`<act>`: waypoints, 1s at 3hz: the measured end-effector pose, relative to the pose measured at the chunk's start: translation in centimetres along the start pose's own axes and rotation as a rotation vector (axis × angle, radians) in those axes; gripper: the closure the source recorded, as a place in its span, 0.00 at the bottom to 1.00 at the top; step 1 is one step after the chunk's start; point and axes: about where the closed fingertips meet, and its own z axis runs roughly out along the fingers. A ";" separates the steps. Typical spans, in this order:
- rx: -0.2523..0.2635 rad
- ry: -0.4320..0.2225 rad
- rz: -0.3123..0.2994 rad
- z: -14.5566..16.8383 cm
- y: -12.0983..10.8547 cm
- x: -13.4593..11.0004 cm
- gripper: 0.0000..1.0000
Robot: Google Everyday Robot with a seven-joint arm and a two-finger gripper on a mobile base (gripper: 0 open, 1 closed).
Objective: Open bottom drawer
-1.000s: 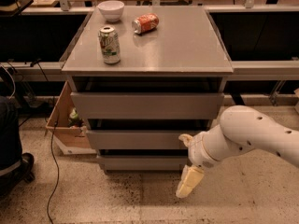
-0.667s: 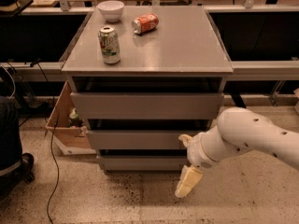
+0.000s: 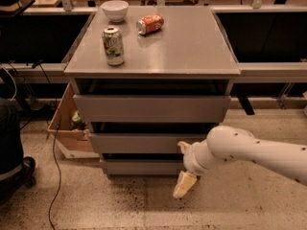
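The grey cabinet (image 3: 153,56) has three drawers. The bottom drawer (image 3: 139,167) is the lowest and slimmest, with a flat handleless front, and it looks closed under the middle drawer (image 3: 134,142). My gripper (image 3: 183,166) hangs from the white arm (image 3: 254,152) at the right end of the bottom drawer's front, just above the floor. It is open: one cream finger (image 3: 184,184) points down toward the floor and the other (image 3: 183,146) shows up by the middle drawer's right end. It holds nothing.
On the cabinet top stand a green can (image 3: 113,45), a red can on its side (image 3: 150,24) and a white bowl (image 3: 115,10). An open cardboard box (image 3: 67,128) sits at the cabinet's left, with a black cable (image 3: 56,176) and a dark object (image 3: 9,147).
My gripper and arm have shifted a little to the left, closer to the right end of the bottom drawer front. The drawers have not moved.
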 end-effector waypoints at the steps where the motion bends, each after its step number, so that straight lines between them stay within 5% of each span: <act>1: 0.027 -0.020 -0.014 4.0 -1.2 1.6 0.00; 3: 0.034 -0.076 -0.020 14.3 -2.6 5.3 0.00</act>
